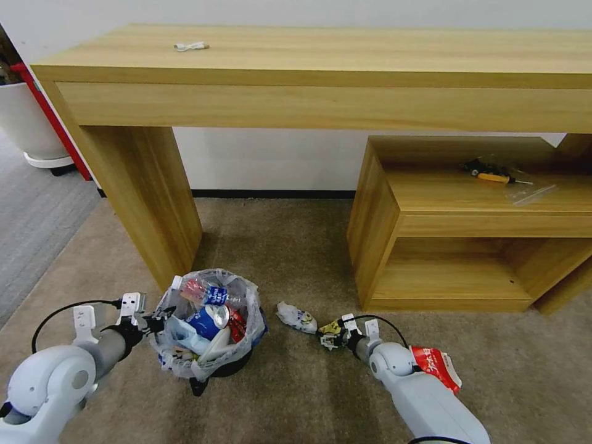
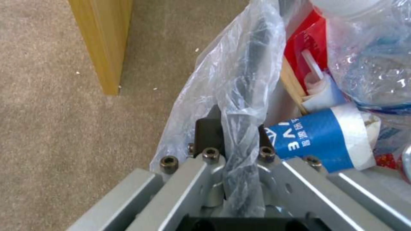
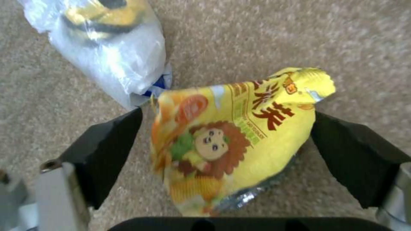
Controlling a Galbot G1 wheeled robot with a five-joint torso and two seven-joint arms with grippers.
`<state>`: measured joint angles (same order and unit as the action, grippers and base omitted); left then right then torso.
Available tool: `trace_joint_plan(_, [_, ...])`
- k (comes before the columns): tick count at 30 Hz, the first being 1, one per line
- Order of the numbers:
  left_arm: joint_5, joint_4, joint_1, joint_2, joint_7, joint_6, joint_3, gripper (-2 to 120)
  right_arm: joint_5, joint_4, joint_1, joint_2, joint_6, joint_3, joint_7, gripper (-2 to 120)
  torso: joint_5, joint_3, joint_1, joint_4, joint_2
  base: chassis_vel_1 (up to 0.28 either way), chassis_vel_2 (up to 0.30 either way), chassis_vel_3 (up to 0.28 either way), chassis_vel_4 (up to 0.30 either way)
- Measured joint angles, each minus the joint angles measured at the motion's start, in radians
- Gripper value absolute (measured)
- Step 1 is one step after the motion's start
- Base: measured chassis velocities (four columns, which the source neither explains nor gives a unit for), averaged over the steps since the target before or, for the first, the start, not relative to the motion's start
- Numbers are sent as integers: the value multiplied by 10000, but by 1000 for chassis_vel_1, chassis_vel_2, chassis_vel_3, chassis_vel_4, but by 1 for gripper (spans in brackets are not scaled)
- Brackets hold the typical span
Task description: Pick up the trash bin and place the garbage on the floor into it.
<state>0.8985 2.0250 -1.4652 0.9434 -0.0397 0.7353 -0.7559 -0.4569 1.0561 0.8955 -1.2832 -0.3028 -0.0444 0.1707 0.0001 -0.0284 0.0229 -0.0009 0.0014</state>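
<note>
Left hand (image 1: 155, 322) was clamped tight on the rim of the trash bin (image 1: 209, 364), which sat on the floor (image 1: 296, 394) already stuffed. Right hand (image 1: 328, 333) was spread open around a yellow snack bag (image 3: 231, 138), a white wrapper (image 1: 297, 317) just beside it.

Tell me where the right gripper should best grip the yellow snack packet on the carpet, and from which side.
Probably across its puffed middle, coming from above. The yellow snack packet lies flat on the carpet, and the right gripper straddles it, one finger at each end, open. The white wrapper lies close beside one corner, so stay clear of that end.
</note>
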Motion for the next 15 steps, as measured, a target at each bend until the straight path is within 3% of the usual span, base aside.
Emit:
trace_joint_plan(9, [64, 157, -12, -86, -1, 0, -16, 0, 203, -935, -391, -413, 407, -52, 171, 61, -11, 3, 1, -7, 3, 0, 0, 0, 0])
trace_joint_plan(15, [79, 218, -15, -83, -6, 0, -7, 0, 327, -973, -353, -429, 475, -76, 183, 40, -6, 2, 0, 1, 2, 0, 0, 0, 0])
